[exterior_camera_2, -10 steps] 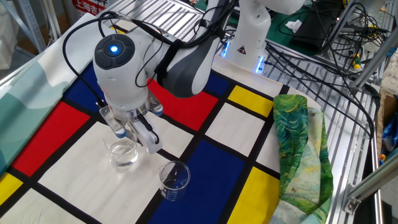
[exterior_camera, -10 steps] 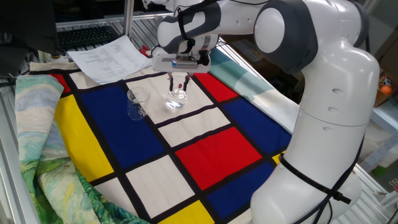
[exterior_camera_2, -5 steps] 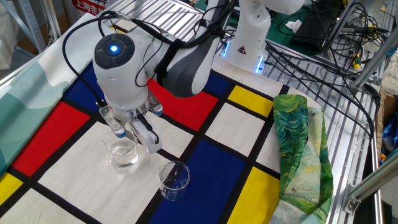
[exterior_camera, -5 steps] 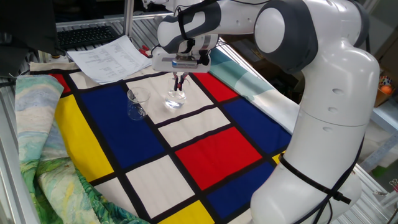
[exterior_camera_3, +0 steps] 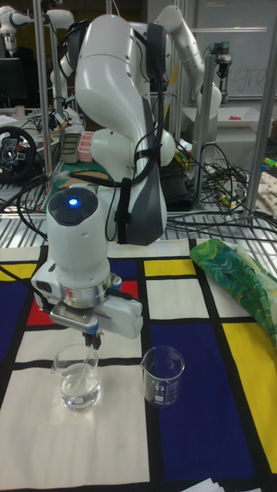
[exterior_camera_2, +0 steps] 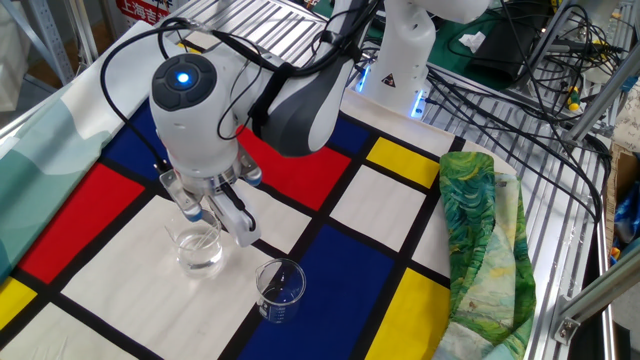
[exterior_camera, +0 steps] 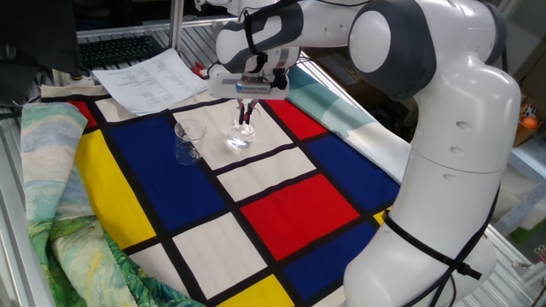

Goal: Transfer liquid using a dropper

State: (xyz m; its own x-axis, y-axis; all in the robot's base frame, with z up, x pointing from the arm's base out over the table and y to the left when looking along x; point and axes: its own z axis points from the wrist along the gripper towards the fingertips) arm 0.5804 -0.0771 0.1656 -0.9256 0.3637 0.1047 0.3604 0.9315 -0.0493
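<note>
The gripper (exterior_camera_3: 91, 332) is being held directly above the rounder glass (exterior_camera_3: 76, 376), its fingers being held open, and the dropper's (exterior_camera_3: 85, 361) tube is being pointed steeply down and slightly left into the liquid (exterior_camera_3: 78, 399). The empty beaker (exterior_camera_3: 162, 375) is being left just right of the glass. In the tall fixed view the tube is being shown.
</note>
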